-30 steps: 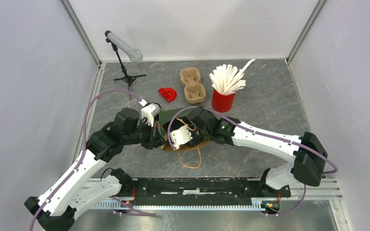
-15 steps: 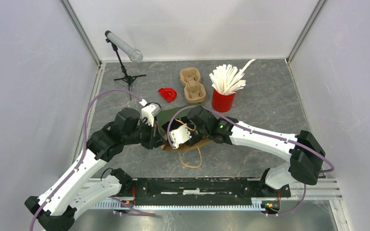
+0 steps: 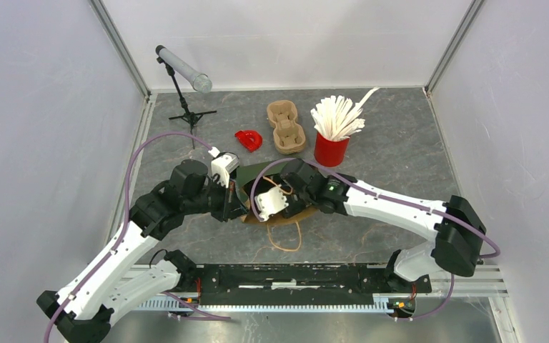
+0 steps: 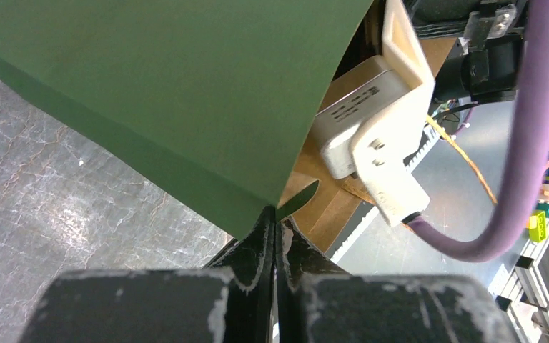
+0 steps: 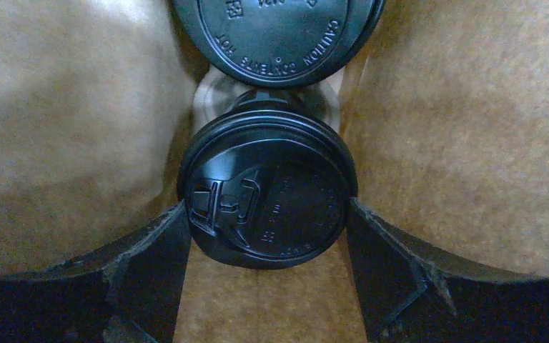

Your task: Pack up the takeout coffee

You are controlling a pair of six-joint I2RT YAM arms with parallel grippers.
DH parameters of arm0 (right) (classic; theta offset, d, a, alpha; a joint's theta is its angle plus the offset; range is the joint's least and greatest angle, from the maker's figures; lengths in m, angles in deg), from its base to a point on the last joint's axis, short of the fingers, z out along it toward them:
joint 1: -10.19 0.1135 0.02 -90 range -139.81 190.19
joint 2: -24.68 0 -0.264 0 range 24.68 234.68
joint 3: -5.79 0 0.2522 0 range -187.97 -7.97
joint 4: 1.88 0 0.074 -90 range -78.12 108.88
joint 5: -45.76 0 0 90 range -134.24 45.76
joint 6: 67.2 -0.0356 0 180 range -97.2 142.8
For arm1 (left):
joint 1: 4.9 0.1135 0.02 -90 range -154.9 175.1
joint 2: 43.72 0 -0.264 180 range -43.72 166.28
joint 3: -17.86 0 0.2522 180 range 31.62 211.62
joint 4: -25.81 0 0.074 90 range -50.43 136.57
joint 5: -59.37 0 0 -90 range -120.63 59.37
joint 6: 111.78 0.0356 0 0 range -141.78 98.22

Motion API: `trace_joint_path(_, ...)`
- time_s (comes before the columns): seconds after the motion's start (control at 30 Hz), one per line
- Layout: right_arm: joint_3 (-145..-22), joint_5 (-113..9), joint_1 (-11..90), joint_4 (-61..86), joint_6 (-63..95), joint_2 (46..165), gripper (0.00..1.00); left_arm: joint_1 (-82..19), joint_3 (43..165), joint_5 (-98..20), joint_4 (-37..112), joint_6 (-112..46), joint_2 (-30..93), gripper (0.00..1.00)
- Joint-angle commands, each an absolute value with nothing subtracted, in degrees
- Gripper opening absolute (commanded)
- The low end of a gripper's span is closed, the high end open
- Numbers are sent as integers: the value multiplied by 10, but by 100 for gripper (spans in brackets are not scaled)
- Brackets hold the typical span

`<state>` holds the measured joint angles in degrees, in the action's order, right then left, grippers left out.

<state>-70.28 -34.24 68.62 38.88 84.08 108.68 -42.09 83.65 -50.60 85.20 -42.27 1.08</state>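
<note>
At mid-table, seen from above, the bag (image 3: 251, 187) is stood upright, its mouth turned upward, and the right arm (image 3: 372, 200) is reached into it. Its left edge is pinched by the left gripper (image 3: 237, 202). Against a second ago almost nothing has shifted; only the right wrist has been nudged slightly. Far of the bag, a tray (image 3: 286, 127) and a red pot (image 3: 331, 148) of stirrers (image 3: 337, 114) are left untouched.

From the left wrist, the jaws are seen closed flat on the bag's green edge, so the mouth is kept open.

From the right wrist, a cup (image 5: 268, 189) is clasped at its lid by the right gripper (image 5: 268, 209), its fingers (image 5: 150, 250) spread wide, deep within the bag and just beside a second cup (image 5: 279, 32). With both cups inside, packing is judged nearly done; release is what remains.
</note>
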Motion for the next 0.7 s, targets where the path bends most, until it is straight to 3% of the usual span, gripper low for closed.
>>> trace_joint_path(0.0, -682, -326, 690, 405, 827, 1033, 67, -420, 831, -536, 817, -435, -1, 2)
trace_joint_path(0.67, -635, -358, 690, 347, 858, 1047, 67, -420, 813, -545, 807, -451, 0, 2)
